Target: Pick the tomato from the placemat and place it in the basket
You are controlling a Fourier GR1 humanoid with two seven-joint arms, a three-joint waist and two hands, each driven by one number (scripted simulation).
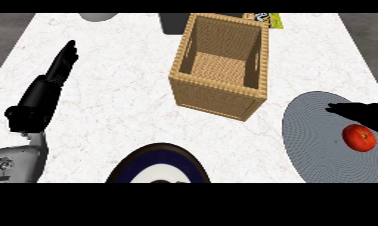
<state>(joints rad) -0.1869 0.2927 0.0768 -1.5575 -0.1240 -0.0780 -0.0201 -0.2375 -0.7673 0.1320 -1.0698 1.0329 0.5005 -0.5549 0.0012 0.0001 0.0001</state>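
Observation:
A red tomato [361, 137] lies on the round grey placemat [317, 140] at the right edge of the counter. My right hand [360, 113] shows only in part at the right edge, just above the tomato, its fingers pointing left over the mat; I see nothing held in it. A tall woven basket [220, 67] stands in the middle of the counter, left of the mat, with nothing visible inside. My left hand [46, 90] rests open at the far left, fingers pointing up and away.
A dark blue plate with a white centre [159, 167] sits at the front edge, below the basket. Behind the basket are a dark grey container [173, 22], a yellow packet [269, 19] and a grey object [98, 16].

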